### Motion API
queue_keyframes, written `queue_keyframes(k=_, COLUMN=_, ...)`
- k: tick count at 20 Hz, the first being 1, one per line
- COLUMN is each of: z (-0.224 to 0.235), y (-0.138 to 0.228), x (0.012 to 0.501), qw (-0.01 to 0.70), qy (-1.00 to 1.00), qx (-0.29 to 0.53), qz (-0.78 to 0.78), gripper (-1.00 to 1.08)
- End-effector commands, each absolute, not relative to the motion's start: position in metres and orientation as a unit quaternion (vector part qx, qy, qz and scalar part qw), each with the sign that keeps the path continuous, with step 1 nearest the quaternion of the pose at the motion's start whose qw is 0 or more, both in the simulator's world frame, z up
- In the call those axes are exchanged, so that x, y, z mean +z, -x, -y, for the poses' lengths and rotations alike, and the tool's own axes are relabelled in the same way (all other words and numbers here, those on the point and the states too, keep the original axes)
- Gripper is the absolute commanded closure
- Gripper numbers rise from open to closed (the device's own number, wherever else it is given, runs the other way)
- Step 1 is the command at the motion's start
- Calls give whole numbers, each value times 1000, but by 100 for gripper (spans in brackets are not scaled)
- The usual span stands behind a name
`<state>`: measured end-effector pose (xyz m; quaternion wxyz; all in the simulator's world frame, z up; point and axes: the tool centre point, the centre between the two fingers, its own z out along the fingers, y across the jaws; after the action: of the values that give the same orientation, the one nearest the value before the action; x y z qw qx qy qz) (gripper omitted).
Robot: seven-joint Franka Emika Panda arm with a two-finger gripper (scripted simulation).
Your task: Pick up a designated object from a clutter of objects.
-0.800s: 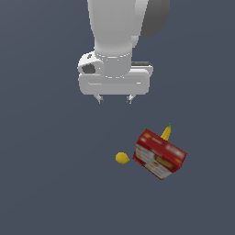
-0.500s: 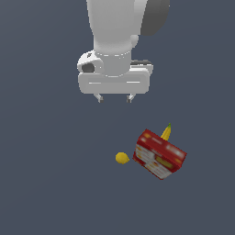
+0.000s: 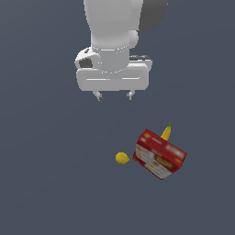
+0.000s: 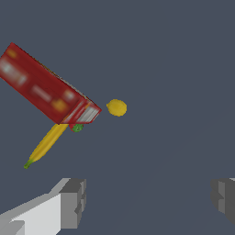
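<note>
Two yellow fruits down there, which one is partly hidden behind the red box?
The banana: long, curved, only its green-tipped end shows past the cracker box. The round lemon sits fully exposed.

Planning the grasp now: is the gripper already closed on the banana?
No. The gripper hangs open above the surface, well apart from the banana, which lies beside the red box.

Print on the red box [image 3: 159, 154] (blurred) seems unreadable.
</note>
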<state>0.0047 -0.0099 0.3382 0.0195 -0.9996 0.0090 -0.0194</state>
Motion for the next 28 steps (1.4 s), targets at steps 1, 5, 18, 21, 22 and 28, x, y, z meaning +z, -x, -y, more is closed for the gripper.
queue_keyframes(k=1, z=8, y=-5, x=336, qw=19, qy=1000, qx=-19, qz=-11, gripper=-92)
queue_keyframes(k=5, z=3, y=-8, x=330, qw=18, qy=999, qx=-18, qz=-21, gripper=-92)
queue_keyframes(k=18, z=-42, y=-23, x=285, qw=10, qy=996, qx=-12, qz=-90, gripper=-92)
queue_keyframes(k=21, z=-57, y=-27, x=270, qw=8, qy=994, qx=-11, qz=-112, gripper=-92)
queue_keyframes(k=22, z=-62, y=-27, x=264, qw=8, qy=993, qx=-11, qz=-119, gripper=-92)
queue_keyframes(k=28, z=-94, y=-31, x=234, qw=4, qy=987, qx=-9, qz=-162, gripper=-92)
